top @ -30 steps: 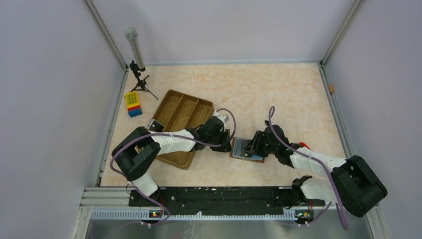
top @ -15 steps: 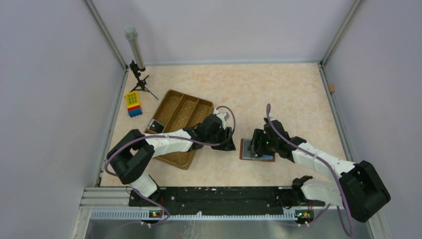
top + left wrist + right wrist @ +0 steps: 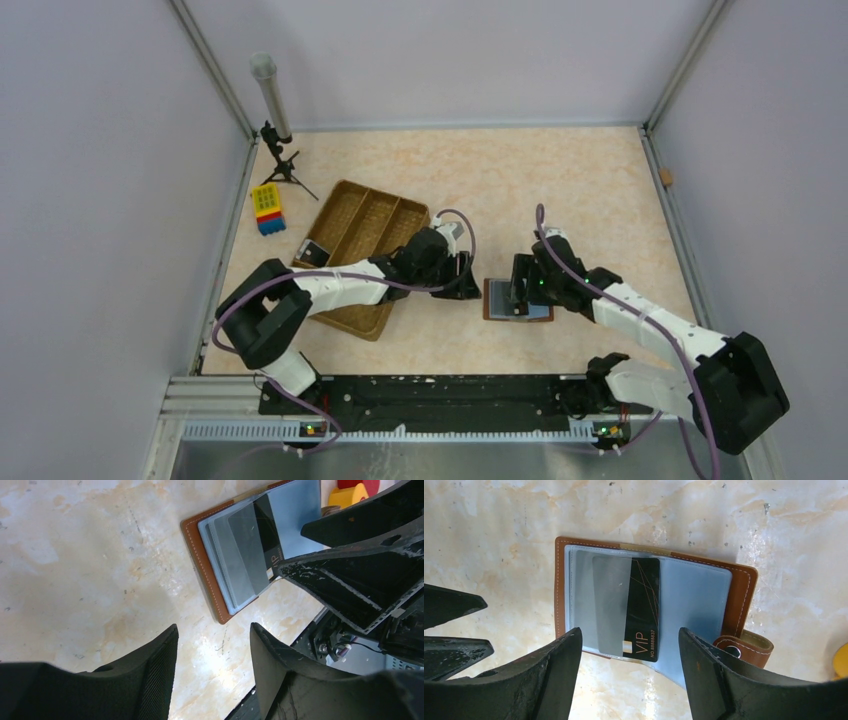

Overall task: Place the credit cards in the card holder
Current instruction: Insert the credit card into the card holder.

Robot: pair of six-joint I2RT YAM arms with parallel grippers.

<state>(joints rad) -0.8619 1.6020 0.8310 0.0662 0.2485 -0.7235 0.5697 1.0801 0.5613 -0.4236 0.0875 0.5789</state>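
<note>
The brown card holder (image 3: 490,300) lies open and flat on the table, its bluish plastic sleeves facing up and its snap strap (image 3: 744,650) to one side. A black credit card marked VIP (image 3: 644,605) lies on it, its left part under a translucent sleeve and its lower end past the sleeve's edge. My right gripper (image 3: 629,632) hovers open just above the holder (image 3: 744,592), with nothing between its fingers. Left of the holder (image 3: 200,555), my left gripper (image 3: 213,627) stands open over bare table. A small dark flat thing (image 3: 314,251) rests at the tray's near left corner.
A brown wicker tray (image 3: 362,228) with compartments sits left of centre, partly under the left arm. A yellow-and-blue block (image 3: 267,208) and a small tripod with a tube (image 3: 277,150) stand at the far left. A yellow and red object (image 3: 350,492) lies close to the holder.
Both grippers have opened and let go of the holder. It has shifted slightly right and now lies flat. The right gripper has drawn back above it.
</note>
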